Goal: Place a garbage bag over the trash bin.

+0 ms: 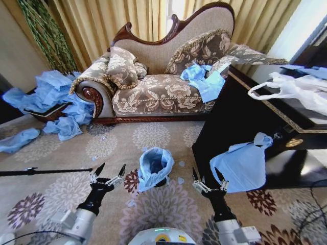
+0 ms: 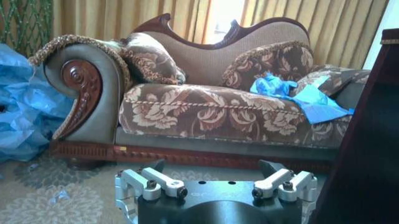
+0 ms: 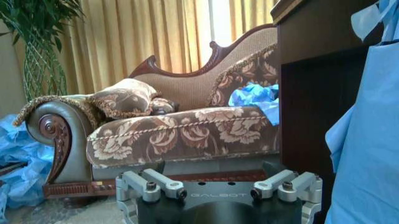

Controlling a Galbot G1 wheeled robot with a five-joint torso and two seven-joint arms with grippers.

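My left gripper (image 1: 108, 172) is spread wide and holds nothing, high over the carpet (image 1: 61, 189). Between my two grippers stands the small trash bin (image 1: 161, 182), with the light blue garbage bag (image 1: 154, 166) pulled over it and open at the top. My right gripper (image 1: 209, 177) is wide open too and empty, just beside a blue bag (image 1: 243, 164) hanging off the dark cabinet (image 1: 240, 115).

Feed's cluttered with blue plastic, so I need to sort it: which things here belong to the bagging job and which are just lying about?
Job:
garbage bag, draped over the trash bin on the carpet
left claw, open
right claw, open

Lying about:
blue bags on sofa
blue pile by sofa arm
blue bag on cabinet
white bag
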